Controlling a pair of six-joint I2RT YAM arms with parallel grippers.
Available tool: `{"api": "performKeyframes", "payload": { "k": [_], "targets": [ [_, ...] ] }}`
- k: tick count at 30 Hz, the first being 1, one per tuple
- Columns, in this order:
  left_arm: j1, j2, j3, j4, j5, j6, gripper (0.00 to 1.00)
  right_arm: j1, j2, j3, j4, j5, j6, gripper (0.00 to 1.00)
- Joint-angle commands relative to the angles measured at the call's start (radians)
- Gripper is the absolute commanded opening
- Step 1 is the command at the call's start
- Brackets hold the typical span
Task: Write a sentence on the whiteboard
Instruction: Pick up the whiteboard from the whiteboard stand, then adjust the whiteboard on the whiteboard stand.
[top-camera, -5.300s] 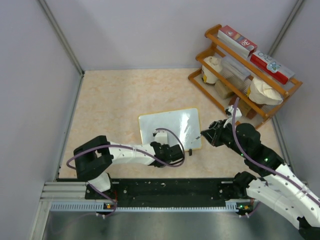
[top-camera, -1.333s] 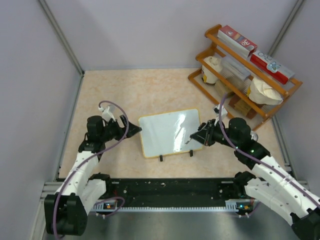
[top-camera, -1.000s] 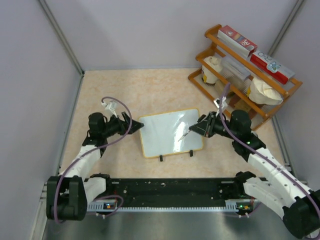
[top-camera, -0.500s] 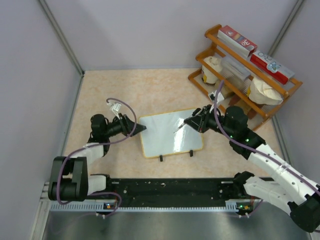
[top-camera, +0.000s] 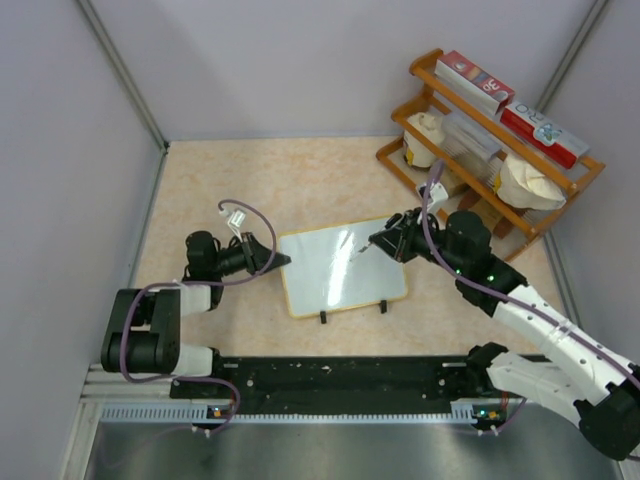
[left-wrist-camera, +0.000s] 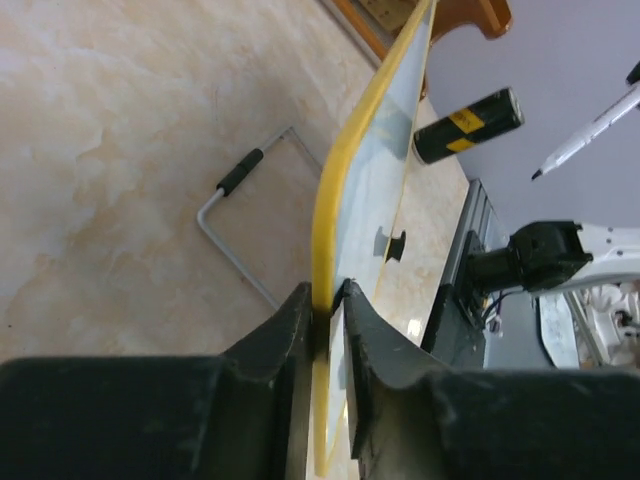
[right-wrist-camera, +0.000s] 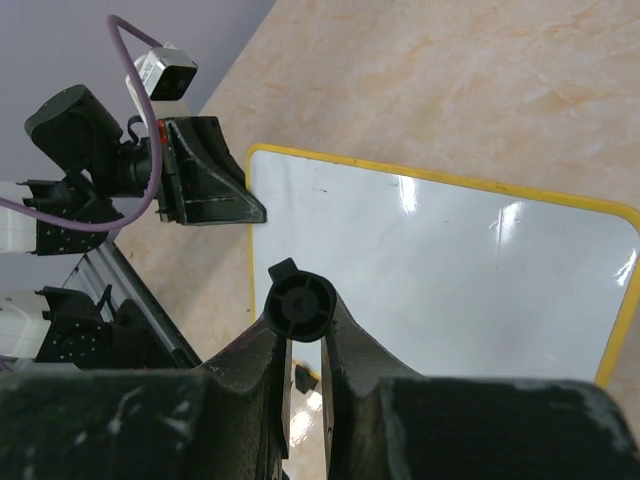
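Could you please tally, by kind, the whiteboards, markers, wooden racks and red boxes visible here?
whiteboard: 1
marker: 1
wooden rack: 1
red boxes: 2
Total: 5

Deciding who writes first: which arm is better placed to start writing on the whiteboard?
Right. The right gripper holds a slim white marker, tip over the glossy white, yellow-framed whiteboard. The left gripper is clamped on its left edge, apparently steadying it.

White-shelled arms (top-camera: 545, 322), black joints, looping purple cables (top-camera: 236, 201), matte black jaws, black base rail (top-camera: 340, 375)
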Motion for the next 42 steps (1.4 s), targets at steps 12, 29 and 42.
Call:
{"api": "performKeyframes", "payload": {
  "k": [12, 29, 42],
  "targets": [
    [-0.024, 0.03, 0.007, 0.015, 0.001, 0.036, 0.0, 0.01, -0.072, 0.006, 0.049, 0.029, -0.028, 0.0],
    [-0.278, 0.172, 0.042, 0.154, -0.143, -0.001, 0.0, 0.008, -0.138, -0.02, 0.022, 0.058, -0.045, 0.0],
    [-0.257, 0.068, 0.05, 0.01, -0.134, 0.088, 0.0, 0.01, -0.166, -0.022, -0.015, 0.073, -0.068, 0.0]
  ]
}}
